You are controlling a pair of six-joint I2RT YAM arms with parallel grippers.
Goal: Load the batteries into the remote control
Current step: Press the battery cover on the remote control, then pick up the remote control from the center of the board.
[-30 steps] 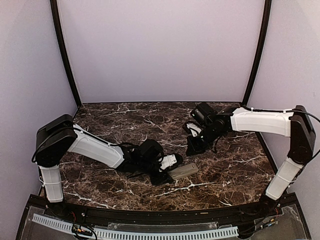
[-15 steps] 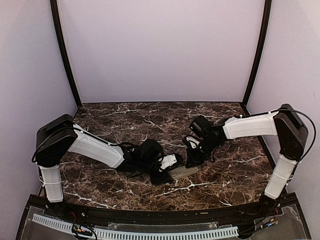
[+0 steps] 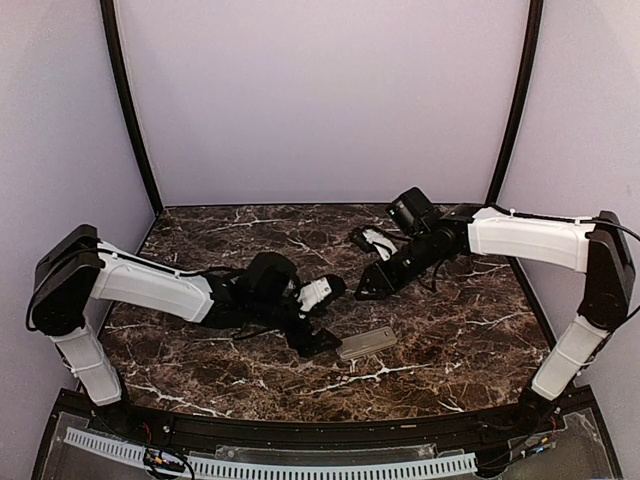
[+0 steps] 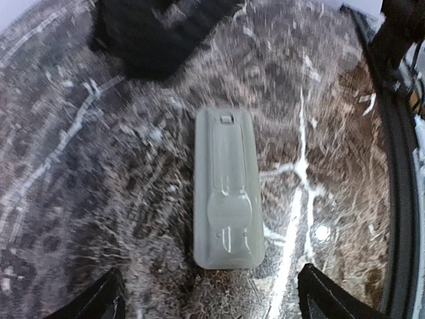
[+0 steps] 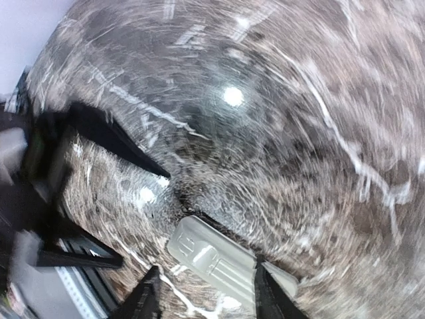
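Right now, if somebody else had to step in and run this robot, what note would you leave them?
Left gripper: open, empty, low over the table at one end of the remote control.
Right gripper: open, empty, raised above the table, looking down on the remote.
Remote control: lies flat, grey back up, cover apparently on; neither gripper touches it.
Batteries: none visible in any view.
Done: unclear; the closed back hides whether cells are inside.
Left: check the compartment; if it is empty, find the batteries and load them.

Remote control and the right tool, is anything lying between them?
Nothing: in the top external view, only bare marble table separates the right tool from the remote control.
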